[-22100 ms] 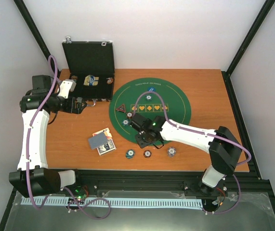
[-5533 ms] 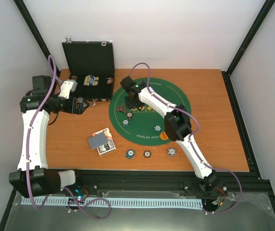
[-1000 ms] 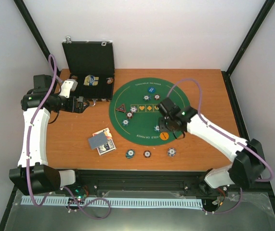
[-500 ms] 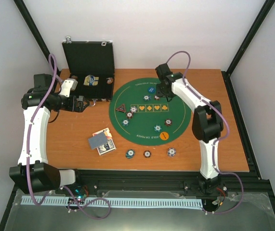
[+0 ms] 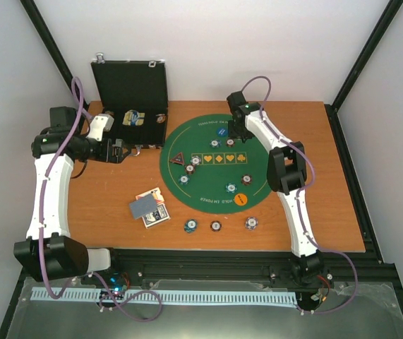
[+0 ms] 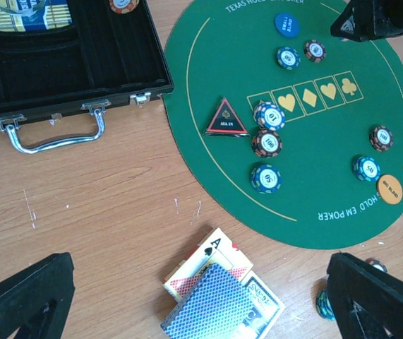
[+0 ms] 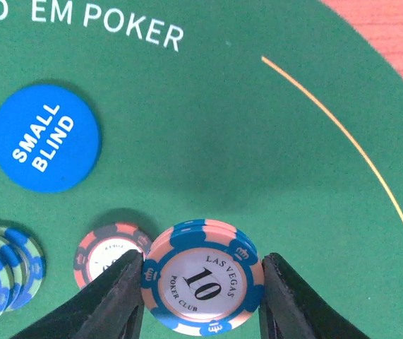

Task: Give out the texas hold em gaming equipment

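At the far left, the left gripper [image 5: 121,152] hovers over the counter [image 5: 314,134], just near of the open black case [image 5: 130,85]. Its fingers [image 6: 25,296] are spread wide, with nothing between them. The case sits at the far-left part of the counter, with a blue-and-yellow pack and a chip in its compartments.

Nearer, on bare wood, lies a small heap of playing cards [image 5: 149,208] — a grey-blue back on top, an ace face showing beneath. To their right, three striped chips [image 5: 216,226] sit in a row on the counter, just off the near rim of the round green mat [image 5: 261,152].

On the mat's left part, the dark red-edged triangular token [image 6: 226,118] lies flat, with three chips close at its right. Farther right, the blue disc [image 7: 46,138], marked small blind, lies at the far side. The orange disc [image 5: 241,199] lies by the near rim.

The right gripper [image 7: 201,267] reaches over the mat's far side, right of the blue disc. Its fingers pinch a blue-and-pink poker chip [image 7: 202,279] marked 10 by its edges, and a red-and-grey chip [image 7: 108,253] lies on the mat close beside it.
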{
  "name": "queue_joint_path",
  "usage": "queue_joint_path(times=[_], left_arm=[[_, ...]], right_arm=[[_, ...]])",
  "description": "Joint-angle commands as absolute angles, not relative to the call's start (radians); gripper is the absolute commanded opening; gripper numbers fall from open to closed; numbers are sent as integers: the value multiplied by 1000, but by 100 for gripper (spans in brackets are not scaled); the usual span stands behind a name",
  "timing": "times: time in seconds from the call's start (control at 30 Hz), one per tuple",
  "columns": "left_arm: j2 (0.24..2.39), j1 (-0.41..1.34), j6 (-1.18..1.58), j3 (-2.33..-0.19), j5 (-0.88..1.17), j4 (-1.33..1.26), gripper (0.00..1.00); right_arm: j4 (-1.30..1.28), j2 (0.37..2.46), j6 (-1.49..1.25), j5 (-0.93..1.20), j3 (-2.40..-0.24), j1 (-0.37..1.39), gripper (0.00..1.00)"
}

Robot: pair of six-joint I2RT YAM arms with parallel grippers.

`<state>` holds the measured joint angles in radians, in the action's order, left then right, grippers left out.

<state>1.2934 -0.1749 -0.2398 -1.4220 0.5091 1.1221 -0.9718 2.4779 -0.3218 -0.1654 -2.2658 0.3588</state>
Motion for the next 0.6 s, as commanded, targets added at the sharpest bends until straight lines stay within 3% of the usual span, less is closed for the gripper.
queue_joint_path(times=[0.0,0.37,0.4,0.47,0.57], left_arm=[[1309,-182,-241,-1453,521,1114,100],[1317,-182,-248,-1453,506,1111,100],[1317,-182,-249,-1452,504,1112,100],[1316,-182,-252,-1448,502,1112,100],[1312,-181,-252,-1440,501,1109,100]], right_arm=[[-993,2515,-306,-149,-2326,343,26],[-1009,2613,-314,-104,-2428,331,29],[-1019,2618,-317,-109,-2438,329,32],[-1020,2616,-314,-107,-2441,325,49],[-1024,2600,-307,-113,-2442,320,59]])
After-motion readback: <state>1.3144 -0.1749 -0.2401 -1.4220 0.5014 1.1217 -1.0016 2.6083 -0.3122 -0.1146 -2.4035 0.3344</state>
